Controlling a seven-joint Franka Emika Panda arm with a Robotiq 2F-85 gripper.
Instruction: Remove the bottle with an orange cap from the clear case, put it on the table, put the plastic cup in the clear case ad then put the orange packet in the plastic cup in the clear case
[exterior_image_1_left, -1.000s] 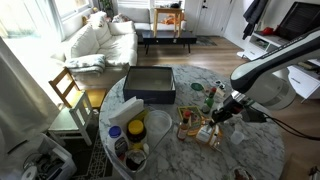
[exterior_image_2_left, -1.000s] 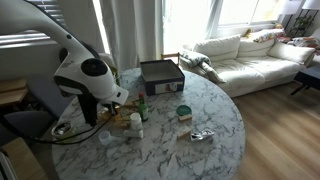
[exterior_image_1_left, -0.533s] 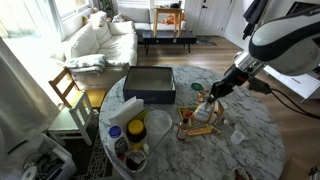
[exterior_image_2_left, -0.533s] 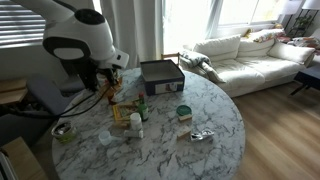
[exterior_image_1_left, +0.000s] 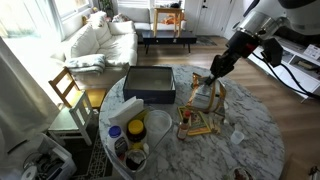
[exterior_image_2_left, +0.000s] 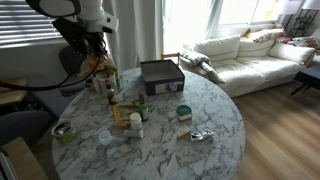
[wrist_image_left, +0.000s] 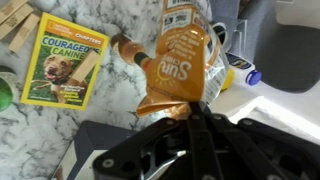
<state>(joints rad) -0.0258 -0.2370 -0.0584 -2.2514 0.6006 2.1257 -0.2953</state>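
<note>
Gripper (wrist_image_left: 193, 108) pinched on the orange packet (wrist_image_left: 178, 60), held high over the surface (exterior_image_1_left: 165, 150). Clear case (exterior_image_1_left: 197, 125) sits at the surface's edge below. Plastic cup (exterior_image_1_left: 238, 138) looks to be outside it. Step in hand: packet carry. Next: confirm the cup is in the case, then lower the packet in.
</note>
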